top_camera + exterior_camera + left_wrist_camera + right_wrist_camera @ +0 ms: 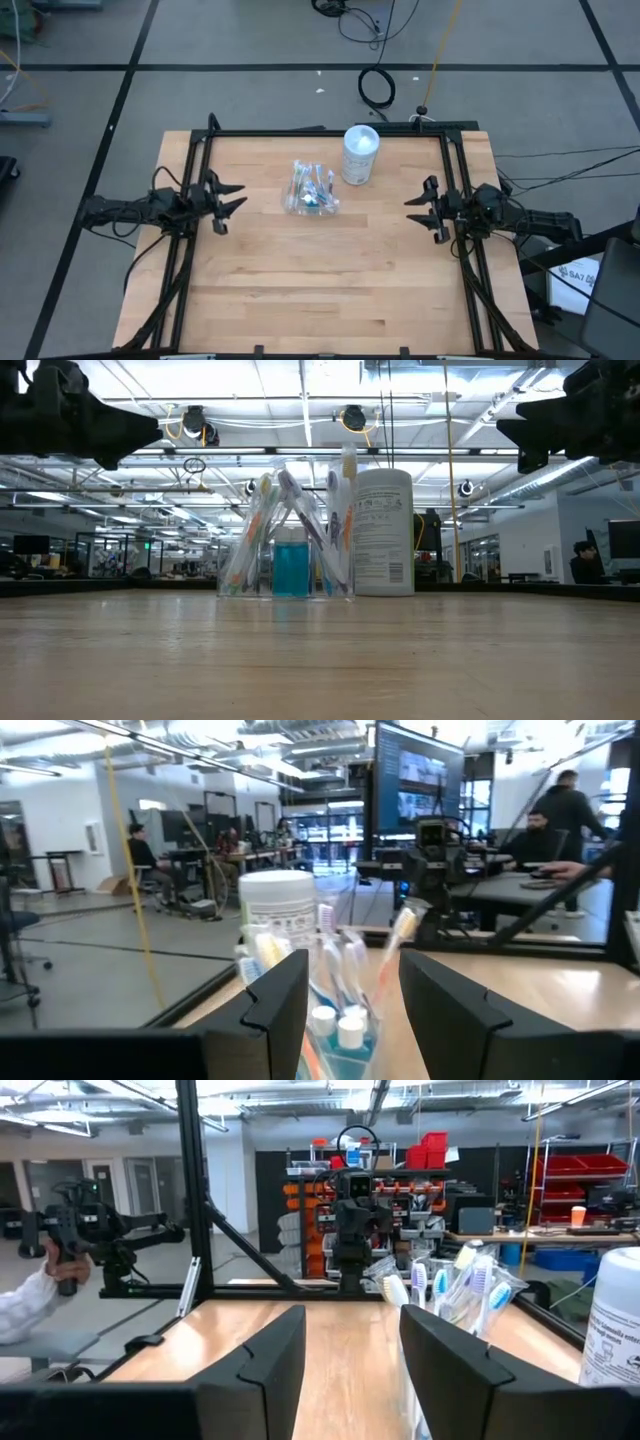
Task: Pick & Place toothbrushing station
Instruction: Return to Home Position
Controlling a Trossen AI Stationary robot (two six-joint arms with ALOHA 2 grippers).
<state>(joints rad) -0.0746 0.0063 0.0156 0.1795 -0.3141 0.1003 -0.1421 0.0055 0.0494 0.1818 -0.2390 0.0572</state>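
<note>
- Your left gripper (230,196) sits mid-left, fingers spread, empty.
- Your right gripper (420,208) sits mid-right, fingers spread, empty.
- The clear cup (310,192) of toothbrushes (480,1275) stands upper centre, just beside the white canister (360,154).

The white canister (384,532) has a label (381,540) full of tiny print, too small to read. I can read no other words.

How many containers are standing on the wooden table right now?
2. A clear plastic organizer holding toothbrushes stands near the table's middle; a white cylindrical canister stands close beside it, toward the far edge and the right. None seems hidden.
</note>
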